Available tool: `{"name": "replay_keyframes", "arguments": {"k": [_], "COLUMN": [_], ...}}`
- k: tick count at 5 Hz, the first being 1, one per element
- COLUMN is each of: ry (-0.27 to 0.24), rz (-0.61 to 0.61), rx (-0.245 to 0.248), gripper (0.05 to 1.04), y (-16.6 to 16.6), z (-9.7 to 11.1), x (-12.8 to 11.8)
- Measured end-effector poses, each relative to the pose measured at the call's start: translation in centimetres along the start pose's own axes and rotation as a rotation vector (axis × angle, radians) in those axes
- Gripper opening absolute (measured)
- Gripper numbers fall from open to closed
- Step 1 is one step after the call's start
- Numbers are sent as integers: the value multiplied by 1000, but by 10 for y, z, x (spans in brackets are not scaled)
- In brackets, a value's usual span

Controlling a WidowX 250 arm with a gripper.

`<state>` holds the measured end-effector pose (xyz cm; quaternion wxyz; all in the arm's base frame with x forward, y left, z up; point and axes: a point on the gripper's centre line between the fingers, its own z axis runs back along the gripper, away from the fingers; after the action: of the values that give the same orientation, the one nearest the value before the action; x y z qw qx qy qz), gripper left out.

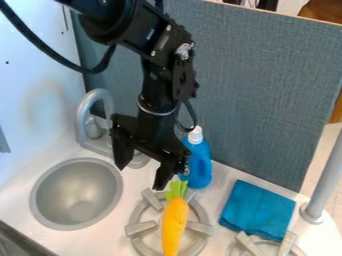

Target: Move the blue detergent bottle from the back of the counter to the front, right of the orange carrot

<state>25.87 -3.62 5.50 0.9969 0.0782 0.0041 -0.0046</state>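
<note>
With gripper [141, 172] spread wide, hangs above the counter [128, 202], close to the orange carrot [175, 220] lying on the left burner [140, 228]. Has a blue bottle [201, 162] just beyond the right finger, round sink [53, 200] and gray faucet [82, 117] left, folded blue cloth [257, 209] right.

1. Sink [77, 196]: left, set in the tabletop [224, 176].
2. Faucet [83, 117]: behind the sink.
3. Near burner [140, 228]: right of the sink.
4. Carrot [175, 222]: on that burner, leaves towards the back.
5. Bottle [200, 162]: upright, just behind the burner.
6. Cloth [257, 209]: right of the burner, before and right of the bottle.
7. Second burner [287, 244]: just before the cloth.
8. Pole [324, 185]: right of the cloth.
9. Partition [260, 85]: behind the bottle and cloth.
</note>
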Motion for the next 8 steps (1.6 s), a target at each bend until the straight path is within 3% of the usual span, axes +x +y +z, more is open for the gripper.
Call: {"name": "replay_keyframes", "arguments": {"k": [1, 3, 4, 5, 6, 8], "ry": [23, -84, -146, -261, -324, -306], "rz": [0, 102, 123, 235, 368, 580], "rx": [4, -63, -91, -148, -184, -159], "gripper": [1011, 1011, 1011, 1011, 1011, 1011], "y": [-1, -8, -10, -9, -10, -12], "z": [-6, -8, -12, -10, -17, -43], "x": [-3, 14, 21, 42, 61, 94]}}
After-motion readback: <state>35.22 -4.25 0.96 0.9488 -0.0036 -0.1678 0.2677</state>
